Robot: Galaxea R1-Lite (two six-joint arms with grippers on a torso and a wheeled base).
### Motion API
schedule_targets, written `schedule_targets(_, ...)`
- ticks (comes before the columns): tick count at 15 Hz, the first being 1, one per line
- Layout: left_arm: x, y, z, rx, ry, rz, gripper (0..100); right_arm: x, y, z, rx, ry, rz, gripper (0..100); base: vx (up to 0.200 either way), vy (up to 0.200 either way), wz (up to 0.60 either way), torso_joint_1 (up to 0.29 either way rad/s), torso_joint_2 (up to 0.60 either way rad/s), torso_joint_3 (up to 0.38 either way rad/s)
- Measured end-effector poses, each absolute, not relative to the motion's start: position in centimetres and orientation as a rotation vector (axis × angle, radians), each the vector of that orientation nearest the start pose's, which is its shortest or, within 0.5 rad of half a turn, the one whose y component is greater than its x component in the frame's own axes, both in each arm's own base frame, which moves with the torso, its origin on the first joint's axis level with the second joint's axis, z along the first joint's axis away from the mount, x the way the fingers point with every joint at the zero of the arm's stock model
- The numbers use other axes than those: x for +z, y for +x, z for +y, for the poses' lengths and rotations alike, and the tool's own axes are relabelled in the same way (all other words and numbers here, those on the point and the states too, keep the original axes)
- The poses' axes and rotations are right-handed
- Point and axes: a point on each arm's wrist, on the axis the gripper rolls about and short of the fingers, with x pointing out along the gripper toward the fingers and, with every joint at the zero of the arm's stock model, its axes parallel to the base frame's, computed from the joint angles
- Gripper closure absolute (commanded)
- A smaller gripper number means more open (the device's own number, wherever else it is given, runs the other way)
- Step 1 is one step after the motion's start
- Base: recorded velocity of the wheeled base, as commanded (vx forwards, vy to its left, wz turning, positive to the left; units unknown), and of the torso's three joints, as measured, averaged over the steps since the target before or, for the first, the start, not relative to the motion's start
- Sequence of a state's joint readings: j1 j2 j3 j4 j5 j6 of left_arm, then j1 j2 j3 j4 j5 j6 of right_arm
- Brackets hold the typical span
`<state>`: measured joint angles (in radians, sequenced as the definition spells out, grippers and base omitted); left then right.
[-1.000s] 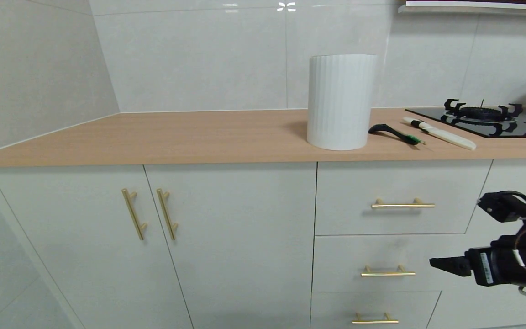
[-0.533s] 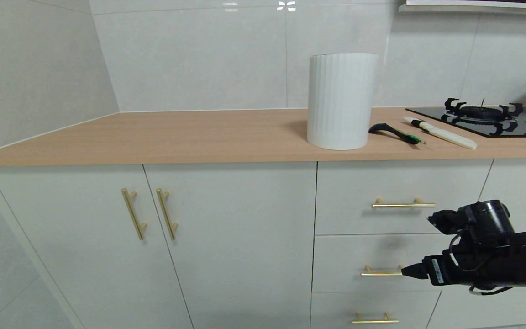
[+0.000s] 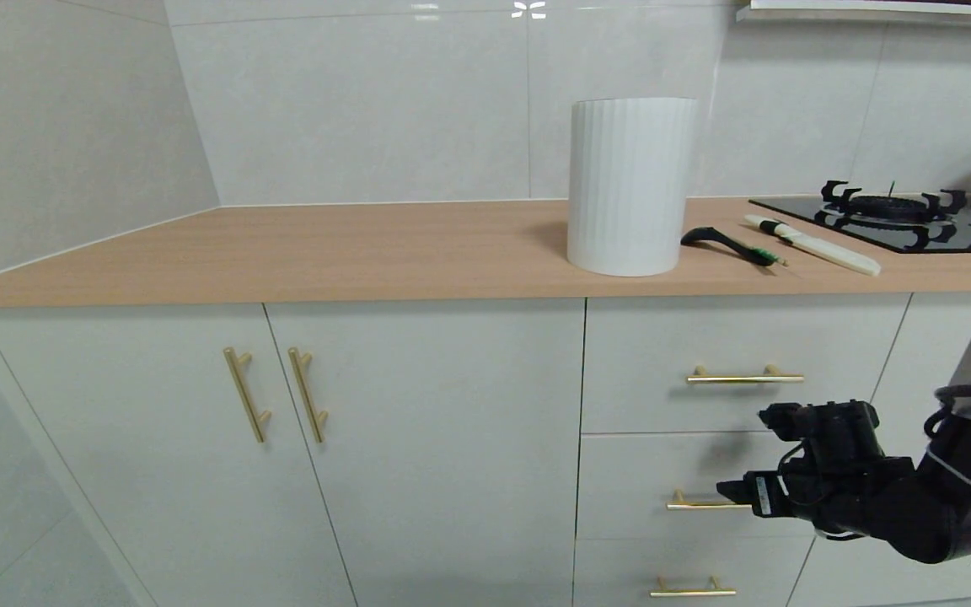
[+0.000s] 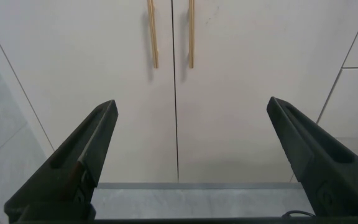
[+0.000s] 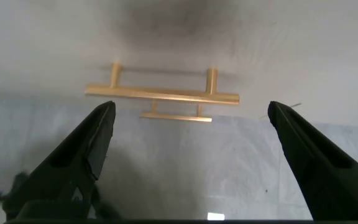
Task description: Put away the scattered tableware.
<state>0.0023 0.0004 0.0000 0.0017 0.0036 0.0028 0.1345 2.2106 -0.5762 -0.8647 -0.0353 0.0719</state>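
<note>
My wooden counter (image 3: 367,253) crossed mid-frame. Right of centre on it stood a white ribbed canister (image 3: 630,185); further right lay a black-handled tool (image 3: 730,246), a white knife (image 3: 814,246) and the hob (image 3: 890,226).

Kitchen corner. Glossy pale wall tiles (image 3: 367,101), with a light reflection (image 3: 528,11) noted at top. Wood-grain countertop (image 3: 325,253) is carried on white cabinets (image 3: 452,438): two doors, stacked drawers (image 3: 730,337), brass bar handles (image 3: 744,378) fitted. Grey floor (image 4: 197,202) is recorded below.
</note>
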Motion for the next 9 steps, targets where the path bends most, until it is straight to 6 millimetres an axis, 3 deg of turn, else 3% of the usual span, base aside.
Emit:
schedule_targets(5,7.5,-2.3,0.0,0.006,0.003,0.002,0,-4.1,32.3,4.5,0.027,0.008,0.735,0,0.000,0.000,0.00,0.000,0.00,0.000)
schedule_targets(9,7.5,-2.3,0.0,0.005,0.003,0.002,0,-5.4,32.8,4.7,-0.011,0.000,0.750,0,0.000,0.000,0.00,0.000,0.00,0.000)
